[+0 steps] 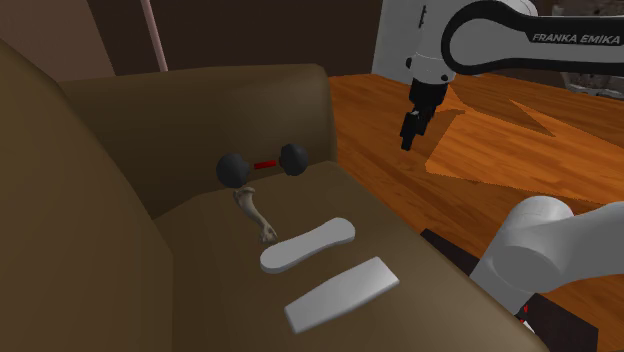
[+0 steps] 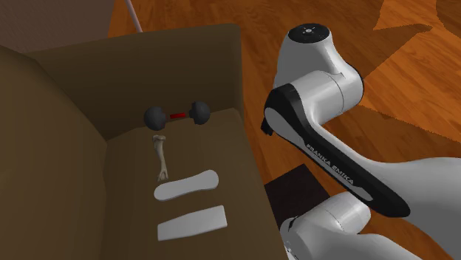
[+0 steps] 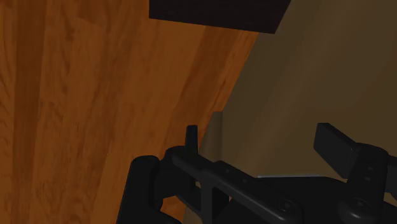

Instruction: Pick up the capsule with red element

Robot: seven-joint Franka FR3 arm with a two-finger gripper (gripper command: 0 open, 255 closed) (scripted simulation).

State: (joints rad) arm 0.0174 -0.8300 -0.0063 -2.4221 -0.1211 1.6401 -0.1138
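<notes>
Claw (image 1: pixel 407 145) hangs wide over wooden floor (image 1: pixel 370 110), seemingly well apart from capsule (image 1: pixel 264 164) on sofa (image 1: pixel 180 120).

A home, by the look of it a living room; a wide brown upholstered sofa (image 1: pixel 250 110) with a padded back and a soft seat takes up the left and near part of the scene; to its right runs a glossy orange-brown wooden plank floor (image 1: pixel 560 170) with a brighter patch of light on it; a dark brown wall (image 1: pixel 250 30) stands at the far side, behind the sofa.
</notes>
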